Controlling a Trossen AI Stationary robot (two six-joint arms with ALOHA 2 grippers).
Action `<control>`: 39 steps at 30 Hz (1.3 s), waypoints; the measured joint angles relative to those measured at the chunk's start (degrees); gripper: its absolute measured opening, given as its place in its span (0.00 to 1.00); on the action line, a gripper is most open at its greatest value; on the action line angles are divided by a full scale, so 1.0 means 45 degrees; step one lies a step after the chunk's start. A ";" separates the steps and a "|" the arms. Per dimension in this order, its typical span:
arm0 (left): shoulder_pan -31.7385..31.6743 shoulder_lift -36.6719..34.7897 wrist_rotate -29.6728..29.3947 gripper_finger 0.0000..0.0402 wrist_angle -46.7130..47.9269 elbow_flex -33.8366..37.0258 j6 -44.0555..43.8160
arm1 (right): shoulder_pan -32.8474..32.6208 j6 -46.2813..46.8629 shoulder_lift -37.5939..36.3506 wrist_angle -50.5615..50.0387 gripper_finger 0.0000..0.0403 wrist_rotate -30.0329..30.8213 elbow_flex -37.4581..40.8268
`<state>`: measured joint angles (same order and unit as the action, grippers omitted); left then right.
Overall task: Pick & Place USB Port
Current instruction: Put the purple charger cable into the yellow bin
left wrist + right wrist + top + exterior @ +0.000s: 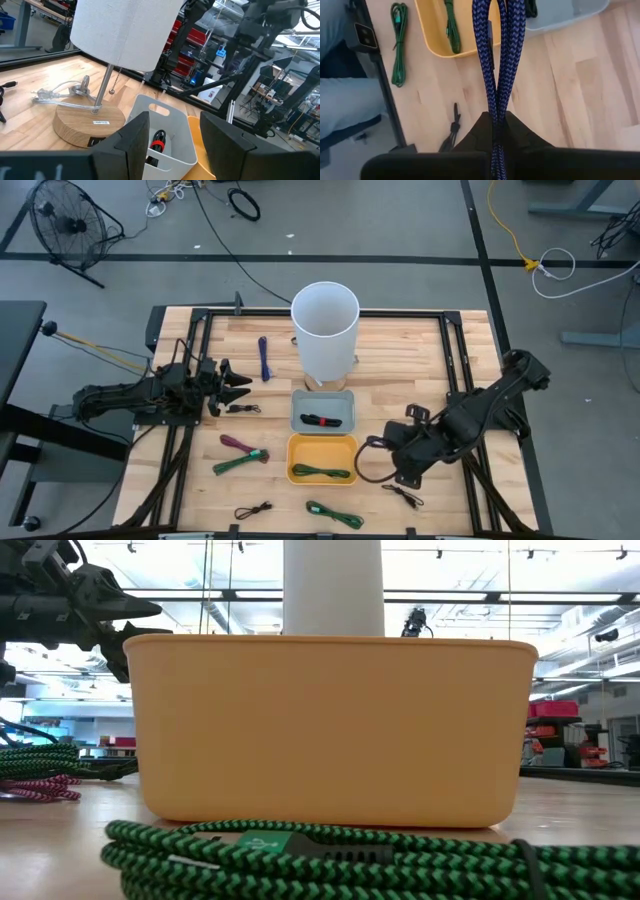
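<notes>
My right gripper [388, 458] is near the table's right near part, beside the yellow tray [296, 450], and is shut on a dark blue braided cable [499, 55]. Its loop [366, 467] reaches toward the yellow tray. The yellow tray holds a green cable [322, 472]. The grey tray [300, 402] behind it holds a red-and-black cable [320, 420]. My left gripper [236, 386] is open and holds nothing, at the table's left, above a small black cable [244, 409]. In the left wrist view its fingers [131, 145] point toward the grey tray [167, 130]. My right gripper pinches the blue braided cable between its two fingers, on two strands lying side by side [498, 117]. The strands run on past the fingertips as a narrow loop. The loop looks lifted clear of the wood, above the gap between the yellow tray and the grey tray.
A lamp with a white shade [325, 328] and round wooden base [87, 122] stands behind the grey tray. Loose on the table: another blue cable [264, 358], pink and green cables [240, 453], a green cable [335, 515], black cables [252, 510] [405, 495]. A person's leg [342, 95] shows at the near edge.
</notes>
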<state>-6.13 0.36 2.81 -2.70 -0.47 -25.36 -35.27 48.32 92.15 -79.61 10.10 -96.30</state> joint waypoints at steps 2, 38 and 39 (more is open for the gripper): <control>0.0000 0.0000 0.0000 0.45 -0.0004 0.0000 -0.0004 | 0.0147 -0.0462 0.0246 0.0379 0.02 -0.0041 0.0007; -0.0004 0.0004 0.0005 0.45 -0.0005 0.0000 0.0000 | 0.3222 -0.7615 0.4272 0.7749 0.01 -0.2173 0.0012; -0.0004 0.0005 0.0005 0.45 -0.0005 0.0000 -0.0001 | 0.3228 -0.7582 0.4298 0.7762 0.01 -0.2173 0.0012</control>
<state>-6.15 0.38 2.83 -2.72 -0.47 -25.37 -20.75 14.20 111.49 -44.68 0.32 -96.25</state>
